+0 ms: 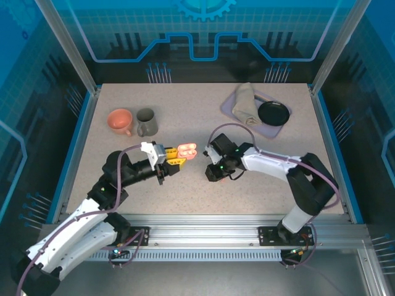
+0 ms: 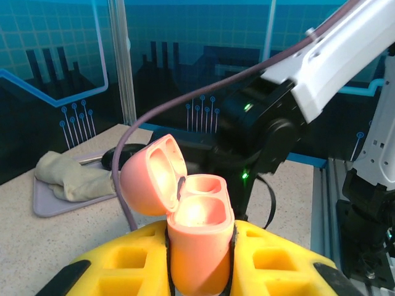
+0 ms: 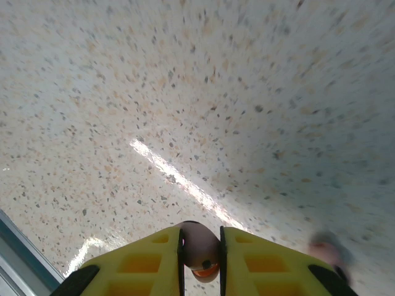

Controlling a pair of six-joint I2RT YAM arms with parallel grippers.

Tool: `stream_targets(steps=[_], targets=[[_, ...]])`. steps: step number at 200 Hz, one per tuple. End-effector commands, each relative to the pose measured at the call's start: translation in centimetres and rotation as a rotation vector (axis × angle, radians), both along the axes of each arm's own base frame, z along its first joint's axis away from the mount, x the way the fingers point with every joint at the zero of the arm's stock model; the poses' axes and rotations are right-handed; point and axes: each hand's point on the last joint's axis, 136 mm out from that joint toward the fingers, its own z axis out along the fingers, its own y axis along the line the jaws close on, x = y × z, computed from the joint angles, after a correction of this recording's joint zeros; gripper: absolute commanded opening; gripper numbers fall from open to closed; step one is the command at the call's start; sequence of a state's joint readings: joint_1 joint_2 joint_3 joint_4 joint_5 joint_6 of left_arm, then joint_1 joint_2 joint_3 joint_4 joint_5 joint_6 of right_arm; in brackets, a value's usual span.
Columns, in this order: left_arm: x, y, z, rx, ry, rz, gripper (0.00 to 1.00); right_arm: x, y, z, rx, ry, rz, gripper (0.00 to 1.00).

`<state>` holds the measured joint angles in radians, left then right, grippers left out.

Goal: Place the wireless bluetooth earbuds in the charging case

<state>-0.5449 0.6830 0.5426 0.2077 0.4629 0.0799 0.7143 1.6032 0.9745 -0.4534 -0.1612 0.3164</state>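
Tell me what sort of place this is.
Probably a robot test cell: a speckled table boxed in by aluminium posts and blue printed panels, with the left arm and right arm bolted to a rail.

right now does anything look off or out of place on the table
Nothing stands out. The pink charging case is clamped in the left gripper, lid open and both wells empty. The right gripper is shut on what looks like a small pinkish earbud. Nothing looks spilled or broken.

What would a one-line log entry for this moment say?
left gripper: shut on pink case, lid open, wells empty | right gripper: shut on earbud
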Motion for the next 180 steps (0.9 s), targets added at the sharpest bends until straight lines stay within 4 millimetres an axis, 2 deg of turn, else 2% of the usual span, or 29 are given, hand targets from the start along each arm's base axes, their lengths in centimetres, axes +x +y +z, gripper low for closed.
stream_targets(steps=[1, 19, 45, 85, 112, 146, 180], targets=[[0.4, 0.1, 2.1, -0.047, -0.009, 0.015, 0.00, 1.3, -1.2, 3.4, 0.017, -0.171, 0.011, 0.21], [0.7, -0.1, 1.9, -0.053, 0.015, 0.016, 0.00, 1.6, -2.2, 6.2, 0.025, -0.290, 0.023, 0.21], [1.2, -0.4, 1.8, -0.067, 0.036, 0.015, 0.00, 1.8, -3.7, 11.2, 0.059, -0.483, 0.042, 0.21], [2.1, -1.5, 1.8, -0.072, 0.074, -0.001, 0.00, 1.5, -5.7, 20.3, 0.140, -0.826, 0.048, 0.21], [2.1, -2.5, 2.2, -0.074, 0.069, -0.032, 0.00, 0.8, -6.5, 25.4, 0.168, -1.008, 0.069, 0.20], [2.2, -3.1, 2.9, -0.080, 0.036, -0.049, 0.00, -0.7, -6.0, 29.9, 0.199, -1.164, 0.134, 0.20], [2.2, -3.9, 3.5, -0.078, 0.027, -0.080, 0.00, -1.9, -4.4, 32.5, 0.248, -1.258, 0.193, 0.20]])
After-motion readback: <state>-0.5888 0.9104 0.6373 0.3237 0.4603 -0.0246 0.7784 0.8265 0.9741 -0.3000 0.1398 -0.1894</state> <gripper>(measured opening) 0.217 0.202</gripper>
